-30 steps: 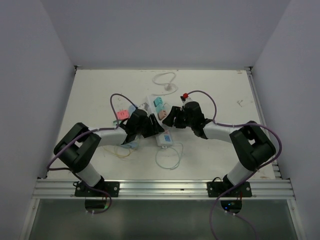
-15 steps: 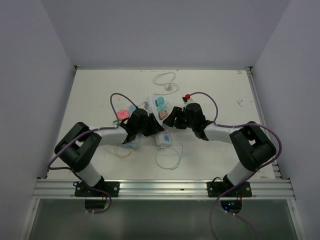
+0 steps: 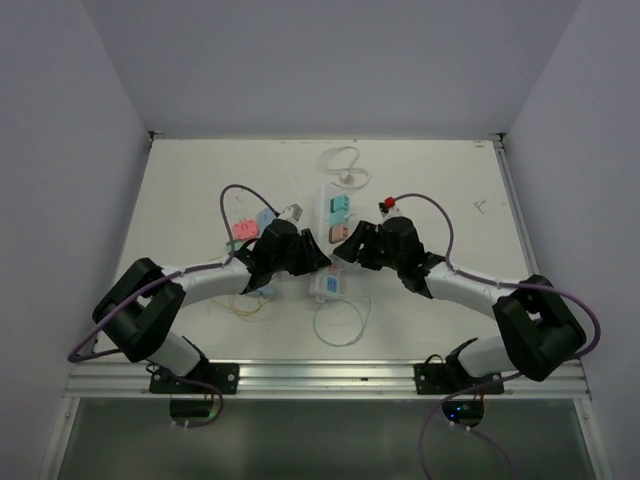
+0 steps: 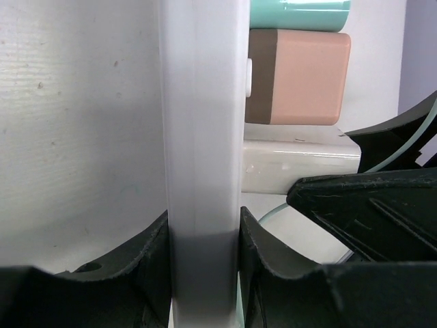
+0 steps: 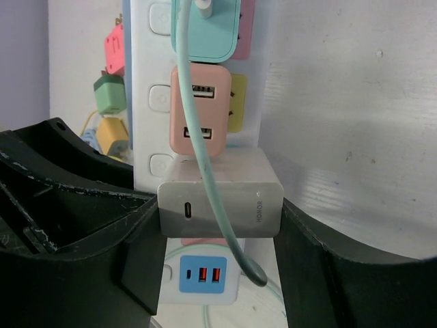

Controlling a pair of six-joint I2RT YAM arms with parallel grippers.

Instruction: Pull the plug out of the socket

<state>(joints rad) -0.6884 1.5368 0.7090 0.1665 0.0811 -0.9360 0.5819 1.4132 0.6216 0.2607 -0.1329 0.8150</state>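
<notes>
A white power strip [image 3: 329,225] lies lengthwise in the middle of the table and holds several plugs. My left gripper [image 3: 312,263] is shut on the strip's long edge [image 4: 203,137] from the left. My right gripper [image 3: 346,250] is shut on a white HONOR charger [image 5: 220,205], one black finger [image 5: 307,260] against each side. The charger sits against the strip [image 5: 151,102], below a pink USB plug [image 5: 200,109] and a teal plug [image 5: 205,31]. A teal cable [image 5: 205,164] hangs across the charger's face. The charger [image 4: 300,167] also shows in the left wrist view.
A blue-faced USB charger [image 5: 201,273] sits at the strip's near end. Loose pink [image 3: 244,230], green [image 5: 108,96] and yellow [image 5: 109,133] plugs lie left of the strip. A white cable [image 3: 345,165] is coiled at the back. A teal cable loop [image 3: 340,322] lies in front.
The power strip has swung from a tilt to straight lengthwise and shifted right. Both arms moved with it and stretched farther out, their grips unchanged.
</notes>
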